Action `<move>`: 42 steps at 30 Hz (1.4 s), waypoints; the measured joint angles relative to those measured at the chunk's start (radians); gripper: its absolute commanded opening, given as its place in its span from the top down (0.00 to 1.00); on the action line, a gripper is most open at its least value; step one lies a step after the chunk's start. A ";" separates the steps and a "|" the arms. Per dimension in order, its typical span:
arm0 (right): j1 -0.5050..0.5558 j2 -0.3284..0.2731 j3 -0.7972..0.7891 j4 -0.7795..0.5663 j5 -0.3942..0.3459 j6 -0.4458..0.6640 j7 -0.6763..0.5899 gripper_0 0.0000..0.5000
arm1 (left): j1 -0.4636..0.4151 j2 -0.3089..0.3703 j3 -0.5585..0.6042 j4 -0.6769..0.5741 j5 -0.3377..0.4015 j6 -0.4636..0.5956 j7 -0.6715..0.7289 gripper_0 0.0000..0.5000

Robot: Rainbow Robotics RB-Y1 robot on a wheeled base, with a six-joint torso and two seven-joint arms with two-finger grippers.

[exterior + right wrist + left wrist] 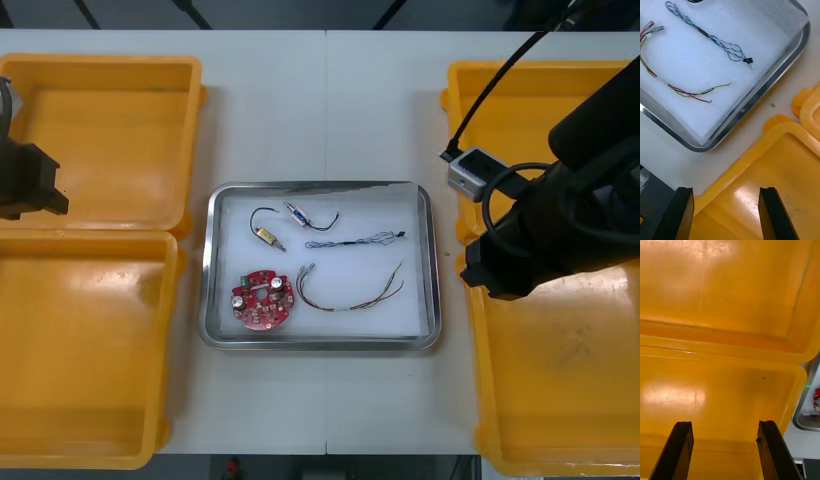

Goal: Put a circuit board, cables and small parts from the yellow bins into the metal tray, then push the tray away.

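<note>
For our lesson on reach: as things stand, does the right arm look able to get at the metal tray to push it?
Probably yes. The right pincer, open, hangs over a right yellow bin close beside the metal tray; only bare table lies between them, nothing standing in the way.

Yellow bins [90, 340]: plain yellow, glossy, no markings. Metal tray [320, 186]: shiny silver rim, white inside. Circuit board [263, 297]: red, with silvery-white round bits and one green spot. Blue and white cable [365, 239]: twisted blue and white strands, a dark band partway along, black tip. Red and yellow cable [350, 300]: red and yellow strands, whitish ends. Black cable [262, 213]: solid black, running to a brass-coloured small metal part [266, 236]. Table [325, 110]: plain off-white, with one tiny green fleck [772, 105] beside the tray. Right gripper [726, 189] fingers [775, 213]: black. Left gripper [725, 423] fingers [677, 450]: black.
</note>
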 measured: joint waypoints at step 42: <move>-0.171 0.328 0.722 0.259 0.448 -0.244 0.556 0.00 | 0.353 0.064 0.144 -0.099 -0.073 -0.196 0.000 0.00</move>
